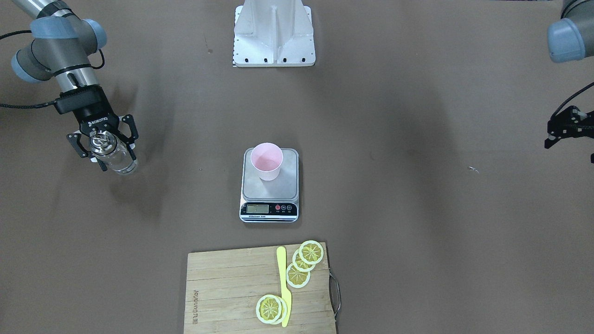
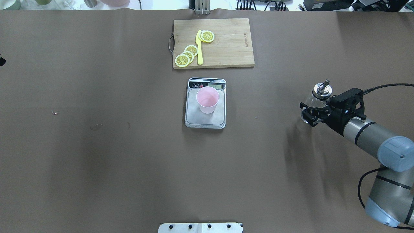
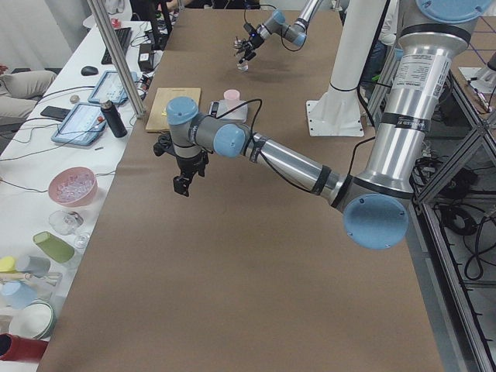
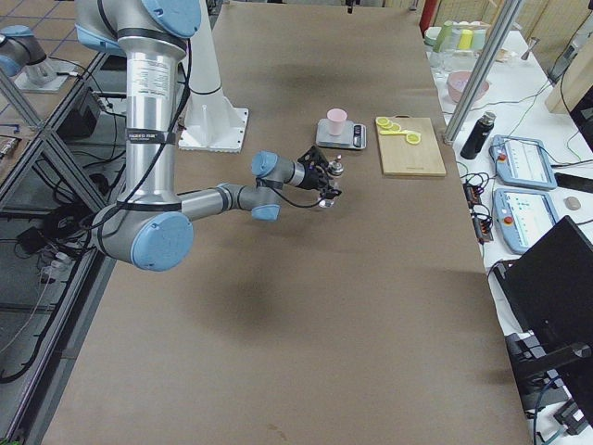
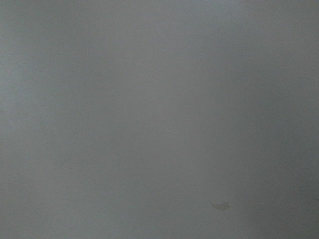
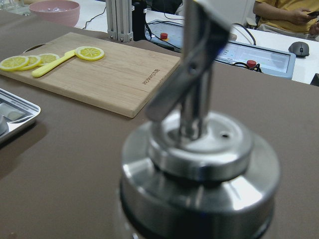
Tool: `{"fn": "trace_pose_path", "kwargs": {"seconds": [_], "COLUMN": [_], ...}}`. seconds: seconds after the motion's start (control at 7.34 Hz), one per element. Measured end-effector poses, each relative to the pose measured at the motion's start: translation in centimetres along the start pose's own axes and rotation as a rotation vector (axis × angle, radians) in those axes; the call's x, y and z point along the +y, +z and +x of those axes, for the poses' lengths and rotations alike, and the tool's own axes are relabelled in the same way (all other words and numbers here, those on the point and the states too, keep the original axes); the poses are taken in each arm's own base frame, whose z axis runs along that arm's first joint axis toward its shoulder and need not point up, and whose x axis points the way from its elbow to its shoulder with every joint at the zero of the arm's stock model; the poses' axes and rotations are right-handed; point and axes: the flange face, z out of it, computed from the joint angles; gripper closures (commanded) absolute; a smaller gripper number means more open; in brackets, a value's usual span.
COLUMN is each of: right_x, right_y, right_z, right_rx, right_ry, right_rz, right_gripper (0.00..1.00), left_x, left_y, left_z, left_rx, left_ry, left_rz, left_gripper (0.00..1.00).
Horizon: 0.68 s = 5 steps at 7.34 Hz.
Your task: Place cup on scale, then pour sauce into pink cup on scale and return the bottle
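The pale pink cup (image 1: pixel 266 160) stands upright on the grey platform of the scale (image 1: pixel 287 182) at the table's middle; both also show in the overhead view, cup (image 2: pixel 207 99) and scale (image 2: pixel 192 117). My right gripper (image 1: pixel 116 155) is shut on the clear glass bottle (image 1: pixel 115 160), far to the robot's right of the scale. The bottle is upright, its metal spout (image 6: pixel 199 64) filling the right wrist view. Clear liquid shows in the glass. My left gripper (image 1: pixel 568 134) hangs at the frame edge, partly cut off, with jaws apart and empty.
A wooden cutting board (image 1: pixel 222 287) with lemon slices (image 1: pixel 298 273) and a yellow knife (image 1: pixel 283 283) lies beyond the scale on the operators' side. The white robot base (image 1: pixel 274 35) stands at the near table edge. The left wrist view shows only bare brown table.
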Motion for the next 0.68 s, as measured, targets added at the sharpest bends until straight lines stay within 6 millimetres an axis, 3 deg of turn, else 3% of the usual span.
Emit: {"fn": "trace_pose_path", "kwargs": {"seconds": [0.68], "right_x": [0.70], "right_y": [0.88], "right_z": [0.11], "right_rx": [0.001], "right_ry": [-0.006], "right_rz": [-0.006], "right_gripper": [0.75], "left_x": [0.00], "left_y": [0.00], "left_z": [0.00], "left_rx": [0.000], "left_ry": [0.001], "left_rz": [0.000], "left_gripper": [0.03]}}
